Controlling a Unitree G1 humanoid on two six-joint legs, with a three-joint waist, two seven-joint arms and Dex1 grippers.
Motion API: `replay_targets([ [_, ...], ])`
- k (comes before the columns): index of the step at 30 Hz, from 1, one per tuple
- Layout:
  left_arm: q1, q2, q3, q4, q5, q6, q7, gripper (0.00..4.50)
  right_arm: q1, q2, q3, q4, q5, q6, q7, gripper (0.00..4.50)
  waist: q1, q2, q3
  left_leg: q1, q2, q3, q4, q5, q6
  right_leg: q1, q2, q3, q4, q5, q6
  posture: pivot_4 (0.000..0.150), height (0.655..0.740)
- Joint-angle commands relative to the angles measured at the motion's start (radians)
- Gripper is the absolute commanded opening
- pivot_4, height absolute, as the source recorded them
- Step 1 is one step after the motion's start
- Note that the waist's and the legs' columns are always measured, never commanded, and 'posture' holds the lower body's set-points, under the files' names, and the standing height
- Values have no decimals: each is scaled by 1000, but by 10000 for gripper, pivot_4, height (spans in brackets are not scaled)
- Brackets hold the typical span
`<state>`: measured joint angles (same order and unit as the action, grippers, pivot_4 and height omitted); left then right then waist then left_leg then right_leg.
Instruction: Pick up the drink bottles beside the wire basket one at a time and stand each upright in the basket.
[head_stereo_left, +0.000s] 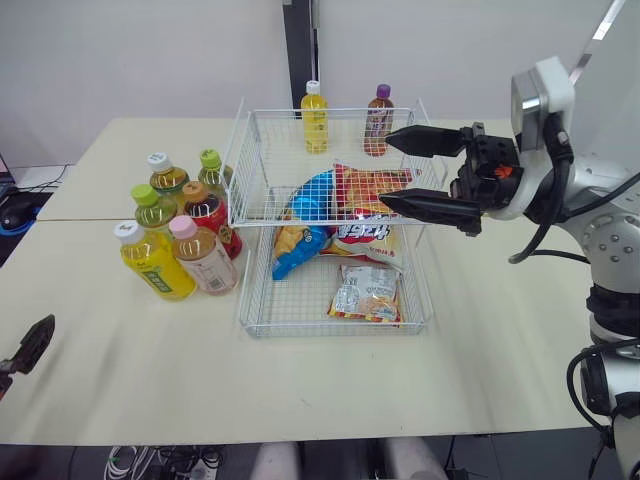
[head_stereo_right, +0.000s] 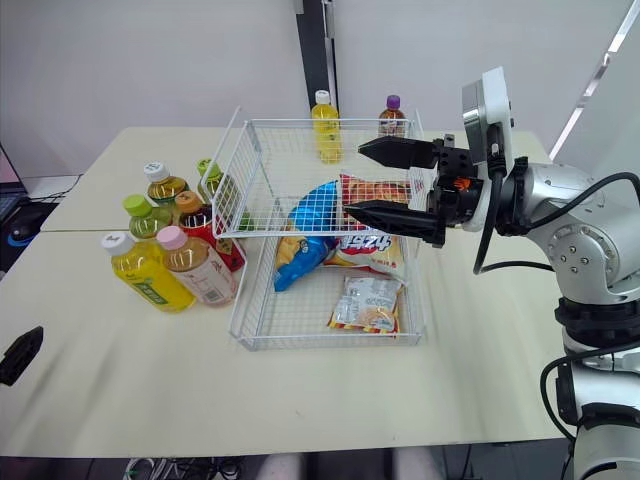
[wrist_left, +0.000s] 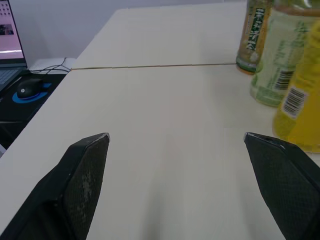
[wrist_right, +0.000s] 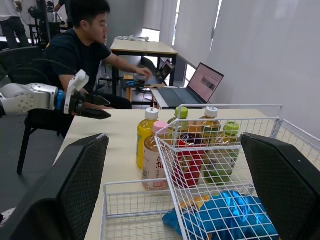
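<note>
Several drink bottles stand upright in a cluster left of the wire basket (head_stereo_left: 243, 318): a yellow bottle (head_stereo_left: 155, 262), a pink-capped bottle (head_stereo_left: 203, 257), a red bottle (head_stereo_left: 210, 212) and green-capped ones (head_stereo_left: 155, 208). Two more, a yellow one (head_stereo_left: 314, 118) and a brown one (head_stereo_left: 377, 120), stand at the basket's far end; I cannot tell whether they are inside it. My right gripper (head_stereo_left: 386, 169) hangs open and empty above the basket's right side. My left gripper (wrist_left: 175, 137) is open and empty, low over the table's near left corner, well short of the bottles (wrist_left: 295, 85).
Snack bags (head_stereo_left: 350, 215) fill the basket's middle, and a small packet (head_stereo_left: 365, 293) lies near its front. A person (wrist_right: 85, 47) sits beyond the table's left end beside a laptop (wrist_right: 200, 85). A mouse (wrist_left: 27, 90) lies on a lower desk there.
</note>
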<state>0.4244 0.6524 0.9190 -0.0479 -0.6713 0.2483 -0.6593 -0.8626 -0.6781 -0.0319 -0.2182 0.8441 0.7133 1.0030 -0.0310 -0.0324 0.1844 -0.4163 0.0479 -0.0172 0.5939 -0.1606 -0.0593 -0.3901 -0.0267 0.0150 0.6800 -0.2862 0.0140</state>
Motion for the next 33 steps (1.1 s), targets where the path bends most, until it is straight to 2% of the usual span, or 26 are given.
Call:
replay_targets([
  [1,125,-85,110,-270,-140,74,32,44819,-61,9,0,34,-22,-31,39,45000,-1,-1,-1,0,0,0,0,0,0,0,1,0,0,-1,2,1500,7400],
  [5,253,-181,128,-469,-252,133,68,44819,-98,28,19,84,-52,-46,78,45000,4,-3,-2,0,0,0,0,0,0,0,1,1,-1,-4,1,1500,7400],
  [9,261,-195,102,-544,-262,143,120,44819,-113,41,34,112,-83,-64,110,45000,5,-3,-2,0,-1,-1,0,0,0,0,4,2,0,-7,-4,1500,7400],
  [15,49,-73,13,-511,-226,174,234,44819,-115,47,27,94,-94,-58,110,45000,6,-3,-2,0,-2,-3,0,0,0,1,8,1,0,-8,-6,1500,7400],
  [17,-40,-37,-36,-460,-191,183,267,44819,-102,45,20,73,-94,-53,97,45000,5,-3,-2,0,-3,-3,0,0,0,1,9,1,1,-5,-2,1500,7400],
  [23,-278,33,-223,-335,-96,207,275,44819,-54,20,-14,-15,-77,-25,43,45000,4,-3,-2,-1,-2,-3,0,-1,-1,0,10,0,0,-4,-1,1500,7400],
  [33,-493,64,-369,-174,29,223,267,44819,-7,-2,-56,-97,-53,16,-25,45000,2,-3,-2,0,-1,-3,0,-1,-2,0,12,0,0,-4,-1,1500,7400],
])
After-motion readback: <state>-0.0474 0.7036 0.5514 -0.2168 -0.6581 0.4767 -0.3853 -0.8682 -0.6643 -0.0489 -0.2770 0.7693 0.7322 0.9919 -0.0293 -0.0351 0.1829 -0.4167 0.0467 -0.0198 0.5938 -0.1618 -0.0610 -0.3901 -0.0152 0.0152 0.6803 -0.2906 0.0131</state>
